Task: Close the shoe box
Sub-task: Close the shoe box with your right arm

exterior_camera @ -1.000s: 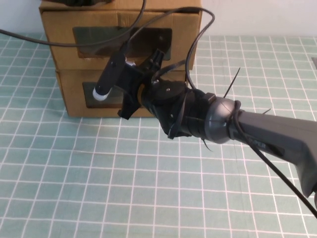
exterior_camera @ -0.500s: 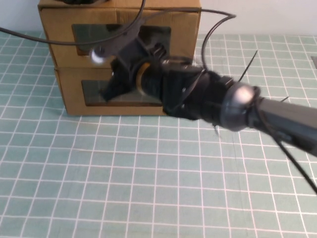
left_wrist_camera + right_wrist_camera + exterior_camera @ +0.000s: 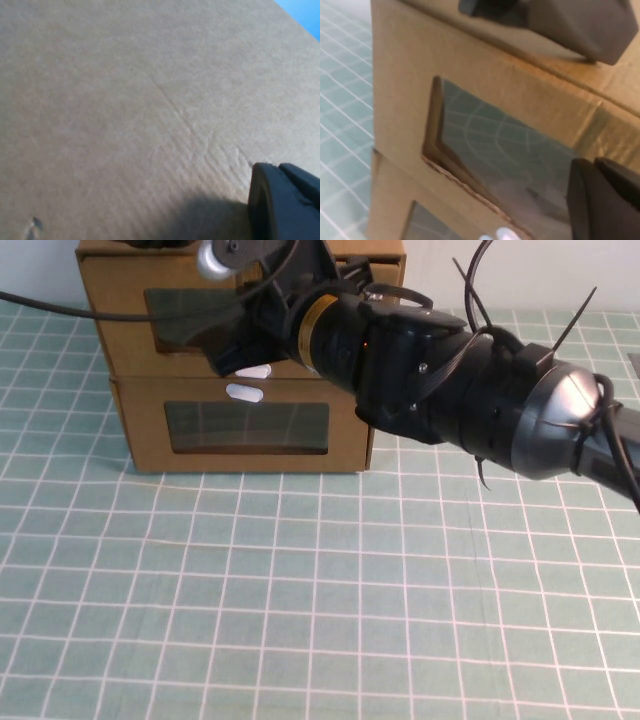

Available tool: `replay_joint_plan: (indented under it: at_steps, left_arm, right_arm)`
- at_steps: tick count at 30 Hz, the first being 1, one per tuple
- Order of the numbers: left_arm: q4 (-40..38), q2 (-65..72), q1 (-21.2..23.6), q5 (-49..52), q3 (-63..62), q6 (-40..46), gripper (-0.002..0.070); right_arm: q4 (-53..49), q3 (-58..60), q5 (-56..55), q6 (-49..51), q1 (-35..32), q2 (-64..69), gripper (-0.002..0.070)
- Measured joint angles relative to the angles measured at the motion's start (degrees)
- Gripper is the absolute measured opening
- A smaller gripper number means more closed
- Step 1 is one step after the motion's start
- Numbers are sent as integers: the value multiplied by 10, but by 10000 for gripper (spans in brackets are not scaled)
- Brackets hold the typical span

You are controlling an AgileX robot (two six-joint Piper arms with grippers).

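Observation:
Two brown cardboard boxes are stacked at the back left. The upper one is the shoe box [image 3: 120,335], with a clear window and a white pull tab [image 3: 253,371] below it. Its front looks flush with its shell. My right gripper [image 3: 232,352] is right in front of its window, fingers together. In the right wrist view the gripper [image 3: 605,200] is close to the shoe box [image 3: 400,75] window. My left gripper [image 3: 150,244] rests on the box's top, and its wrist view shows it [image 3: 287,200] against bare cardboard [image 3: 125,100].
The lower box [image 3: 140,430] has its white tab [image 3: 245,393] above its window. Black cables run across the upper box. My right arm [image 3: 470,390] reaches in from the right over the green checked mat [image 3: 300,590].
My right gripper has risen from in front of the lower box to the upper box's window and rolled over. The lower box's window and tab have come into view.

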Motion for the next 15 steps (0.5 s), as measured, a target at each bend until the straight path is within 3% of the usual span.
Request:
replay_joint_plan:
  at_steps: [5, 15]
  left_arm:
    - [0, 0, 0, 0, 0, 0, -5]
    - [1, 0, 0, 0, 0, 2, -5]
  right_arm:
    - [-65, -4, 9, 2, -2, 19, -14]
    - [-79, -65, 3, 2, -22, 74, -14]
